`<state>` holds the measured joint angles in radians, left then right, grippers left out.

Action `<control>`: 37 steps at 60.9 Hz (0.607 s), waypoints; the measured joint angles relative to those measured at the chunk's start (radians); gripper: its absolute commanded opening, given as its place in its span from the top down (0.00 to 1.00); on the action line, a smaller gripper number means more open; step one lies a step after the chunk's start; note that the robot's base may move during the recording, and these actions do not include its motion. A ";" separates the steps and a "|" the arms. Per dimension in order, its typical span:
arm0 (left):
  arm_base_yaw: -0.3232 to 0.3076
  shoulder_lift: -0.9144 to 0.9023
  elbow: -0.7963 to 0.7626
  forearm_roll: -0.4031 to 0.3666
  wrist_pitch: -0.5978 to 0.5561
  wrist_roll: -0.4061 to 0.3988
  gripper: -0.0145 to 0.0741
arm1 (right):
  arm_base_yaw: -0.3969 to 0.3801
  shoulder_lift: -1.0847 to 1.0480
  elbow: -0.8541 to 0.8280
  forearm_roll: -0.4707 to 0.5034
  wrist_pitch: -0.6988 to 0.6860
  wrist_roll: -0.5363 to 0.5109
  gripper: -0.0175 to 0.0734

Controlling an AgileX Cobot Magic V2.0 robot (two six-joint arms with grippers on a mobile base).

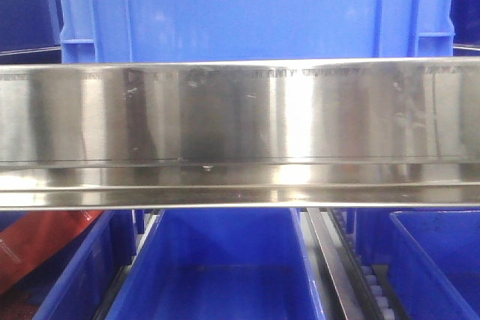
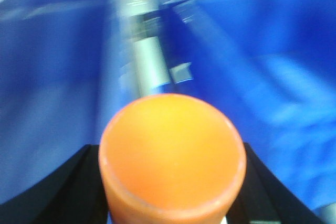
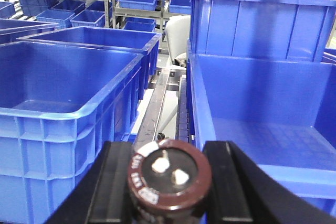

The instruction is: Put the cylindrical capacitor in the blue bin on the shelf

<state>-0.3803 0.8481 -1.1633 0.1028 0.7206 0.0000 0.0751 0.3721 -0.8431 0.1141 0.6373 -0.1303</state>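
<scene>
With my right gripper clamped on the cylindrical capacitor at bottom centre and my left gripper holding an orange cylinder, I judge I'm mid-carry; next, reach over the blue bin at right and release.

Bin on shelf; cylindrical capacitor in right tool; cylinder in left tool.

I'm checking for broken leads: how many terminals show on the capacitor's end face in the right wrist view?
2. Both on the cylindrical capacitor held in the right gripper: one terminal upper left of centre, the other lower right. None seems hidden.
</scene>
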 measured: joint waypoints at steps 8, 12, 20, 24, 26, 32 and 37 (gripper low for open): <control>-0.132 0.186 -0.194 0.019 -0.011 0.000 0.96 | 0.000 0.000 0.000 0.000 0.002 0.000 0.92; -0.182 0.297 -0.300 0.021 -0.013 0.000 0.96 | 0.000 0.000 0.000 0.000 0.004 0.000 0.92; -0.255 0.483 -0.469 0.021 -0.015 0.000 0.96 | 0.000 0.000 0.000 0.000 0.005 0.000 0.92; -0.268 0.577 -0.539 0.021 -0.015 0.005 0.96 | 0.000 0.000 0.000 0.002 0.005 0.000 0.92; -0.270 0.623 -0.574 0.021 -0.015 0.005 0.96 | 0.000 0.000 0.000 0.002 0.005 0.000 0.92; -0.270 0.735 -0.657 0.021 0.005 0.005 0.96 | 0.000 0.000 0.000 0.002 0.005 0.000 0.92; -0.270 0.822 -0.705 0.021 0.031 0.005 0.96 | 0.000 0.000 0.000 0.002 0.005 0.000 0.92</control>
<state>-0.6503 1.6704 -1.8679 0.1235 0.7516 0.0053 0.0751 0.3721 -0.8431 0.1160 0.6426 -0.1303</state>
